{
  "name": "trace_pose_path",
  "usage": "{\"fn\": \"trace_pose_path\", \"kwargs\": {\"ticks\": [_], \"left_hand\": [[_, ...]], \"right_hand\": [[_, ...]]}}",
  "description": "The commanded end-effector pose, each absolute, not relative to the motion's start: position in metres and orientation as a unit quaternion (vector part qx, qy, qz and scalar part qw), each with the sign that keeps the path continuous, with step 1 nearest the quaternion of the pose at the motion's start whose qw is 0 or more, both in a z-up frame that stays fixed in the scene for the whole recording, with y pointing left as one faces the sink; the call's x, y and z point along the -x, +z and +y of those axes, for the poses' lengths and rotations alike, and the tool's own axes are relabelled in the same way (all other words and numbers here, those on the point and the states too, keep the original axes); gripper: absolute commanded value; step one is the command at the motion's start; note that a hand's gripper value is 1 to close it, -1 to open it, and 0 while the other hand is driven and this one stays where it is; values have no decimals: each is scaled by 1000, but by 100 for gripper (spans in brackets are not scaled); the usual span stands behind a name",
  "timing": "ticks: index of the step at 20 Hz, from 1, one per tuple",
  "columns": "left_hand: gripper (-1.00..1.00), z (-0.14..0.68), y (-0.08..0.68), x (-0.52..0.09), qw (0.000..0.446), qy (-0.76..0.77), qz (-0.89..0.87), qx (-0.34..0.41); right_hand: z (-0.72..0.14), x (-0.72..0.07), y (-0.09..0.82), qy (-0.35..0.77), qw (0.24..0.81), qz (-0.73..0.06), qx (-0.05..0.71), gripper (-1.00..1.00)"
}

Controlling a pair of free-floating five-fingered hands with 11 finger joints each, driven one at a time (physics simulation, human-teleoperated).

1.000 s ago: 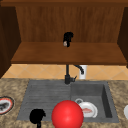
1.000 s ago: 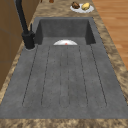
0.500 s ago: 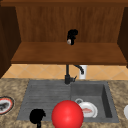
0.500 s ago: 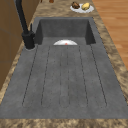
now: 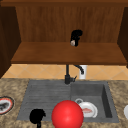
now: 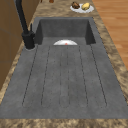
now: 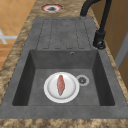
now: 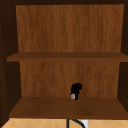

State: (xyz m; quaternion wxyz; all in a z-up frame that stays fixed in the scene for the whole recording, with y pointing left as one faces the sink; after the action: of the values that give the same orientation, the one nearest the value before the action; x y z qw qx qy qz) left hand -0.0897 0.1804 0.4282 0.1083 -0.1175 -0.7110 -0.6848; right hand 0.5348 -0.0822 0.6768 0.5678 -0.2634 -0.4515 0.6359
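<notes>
The right hand (image 5: 76,37) has moved to the right, still curled round a small pale round object (image 5: 72,43) above the brown wooden cabinet shelf (image 5: 65,53); the left hand (image 5: 37,116) still hovers, fingers unclear

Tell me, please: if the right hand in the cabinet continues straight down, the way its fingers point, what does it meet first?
Most likely the cabinet's lower shelf. The right hand hangs just above it, fingers curled downward round a small pale object. That object would probably touch the board first, though depth is unclear.
</notes>
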Motion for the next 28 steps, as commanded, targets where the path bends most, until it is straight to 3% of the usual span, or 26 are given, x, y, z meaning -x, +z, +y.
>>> {"fn": "trace_pose_path", "kwargs": {"ticks": [1, 28], "left_hand": [[0, 180, 428, 90, 108, -685, -711, 117], [0, 180, 428, 90, 108, -685, -711, 117]], "right_hand": [[-90, -504, 677, 627, 574, -460, 255, 100], [-154, -282, 678, 615, 579, -480, 237, 100]]}}
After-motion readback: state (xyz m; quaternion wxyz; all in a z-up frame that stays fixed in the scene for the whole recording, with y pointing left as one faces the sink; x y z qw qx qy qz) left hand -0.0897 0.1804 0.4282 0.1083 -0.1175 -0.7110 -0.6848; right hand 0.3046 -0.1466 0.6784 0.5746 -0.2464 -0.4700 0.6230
